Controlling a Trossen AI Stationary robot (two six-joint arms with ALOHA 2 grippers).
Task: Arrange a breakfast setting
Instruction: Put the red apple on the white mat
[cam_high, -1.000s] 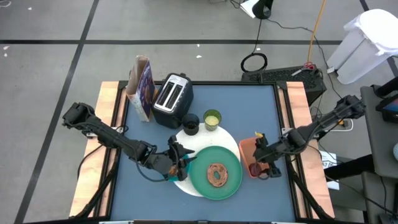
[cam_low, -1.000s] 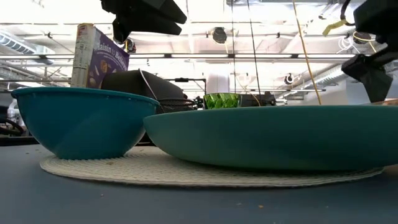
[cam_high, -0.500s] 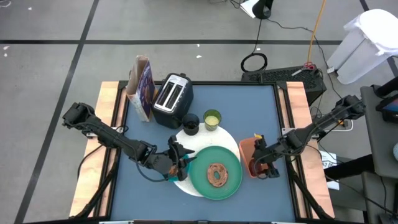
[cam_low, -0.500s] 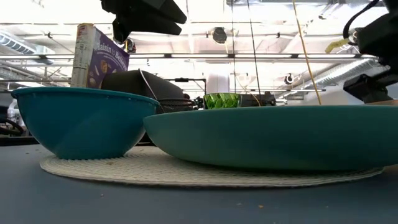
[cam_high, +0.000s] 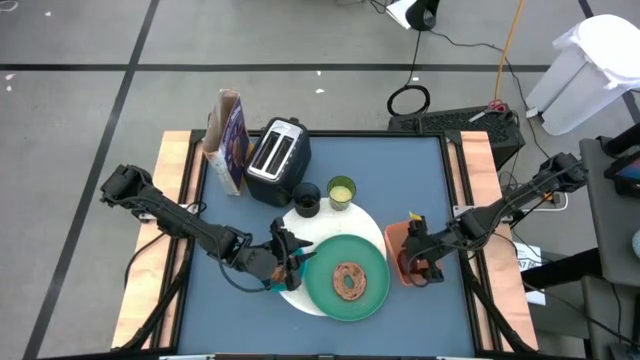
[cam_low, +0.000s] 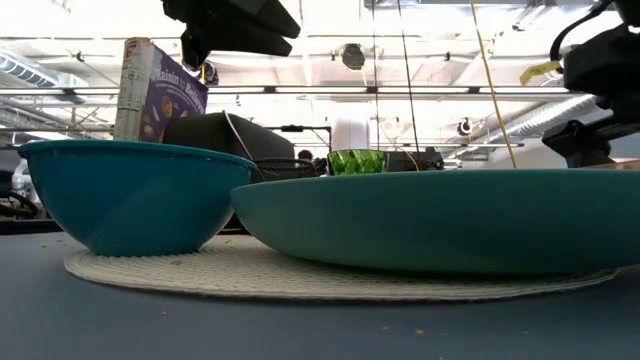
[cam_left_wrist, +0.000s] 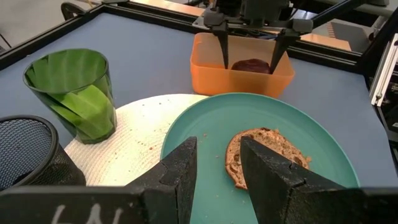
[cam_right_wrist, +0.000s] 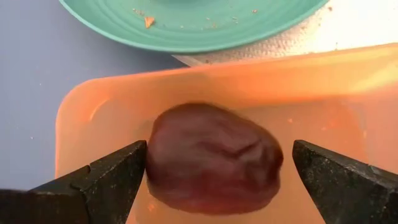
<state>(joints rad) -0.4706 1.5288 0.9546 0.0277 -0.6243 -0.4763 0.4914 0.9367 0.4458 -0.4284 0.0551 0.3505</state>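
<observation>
From above, I see a blue bench (cam_high: 240, 215) with a round woven placemat (cam_high: 372, 222) at centre frame. On it sits the large green plate (cam_high: 372, 263), holding a round brown pastry (cam_high: 349, 281). The small teal bowl (cam_low: 128, 190) sits at the plate's left edge, largely hidden from overhead by my left arm. Above the plate stand the black cup (cam_high: 307, 200) and the yellow-green cup (cam_high: 341, 190), side by side. A toaster (cam_high: 279, 158) and a cereal box (cam_high: 228, 140) stand toward the upper left.

My right gripper (cam_right_wrist: 214, 171), at right of the overhead frame, has dropped lower over the last second and now sits inside the orange tray (cam_right_wrist: 93, 99). Its fingers are spread as wide as they go, one on each side of the small red fruit (cam_right_wrist: 214, 158), which lies on the tray floor, not yet pinched. I judge this puts me ready to close on the fruit and carry it toward the setting.

My left gripper (cam_left_wrist: 217, 165) has not moved. It hovers over the bowl at the plate's left edge, fingers partly apart with nothing visible between them.

I cannot see a spoon or a white plate.
</observation>
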